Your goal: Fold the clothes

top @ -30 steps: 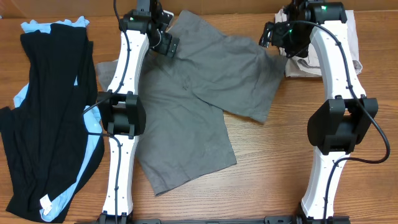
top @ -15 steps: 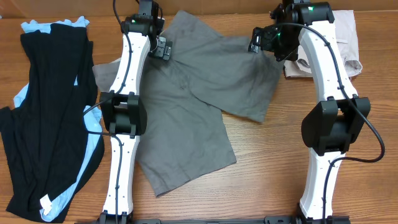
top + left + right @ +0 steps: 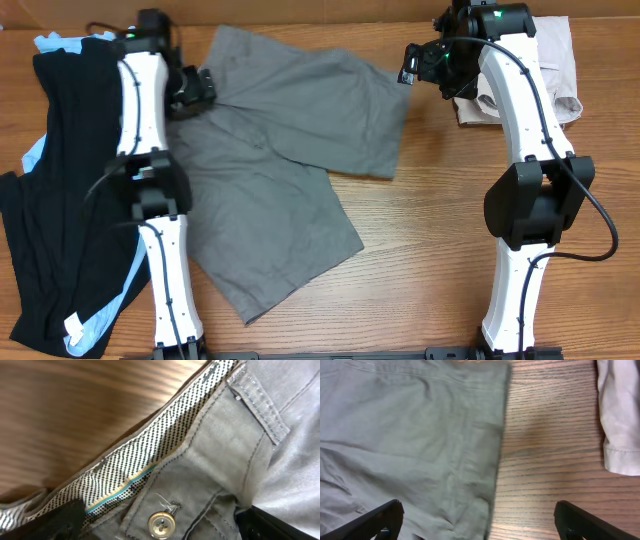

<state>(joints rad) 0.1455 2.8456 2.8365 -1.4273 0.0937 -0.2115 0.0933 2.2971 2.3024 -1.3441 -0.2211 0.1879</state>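
Left hand (image 3: pixel 198 90) at button (image 3: pixel 161 524) of shorts (image 3: pixel 290 110)

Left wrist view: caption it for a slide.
Open left claw over grey shorts' buttoned waistband and dotted lining.

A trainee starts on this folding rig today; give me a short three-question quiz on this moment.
1. True or false: the right tool is shut on the grey shorts.
2. Which garment lies beside the right arm? A a red towel; B pale beige shorts; C a striped shirt.
3. In the left wrist view, what round fastener sits below the dotted waistband lining?
Key: 1 false, its jaws stand open; 2 B; 3 a button.
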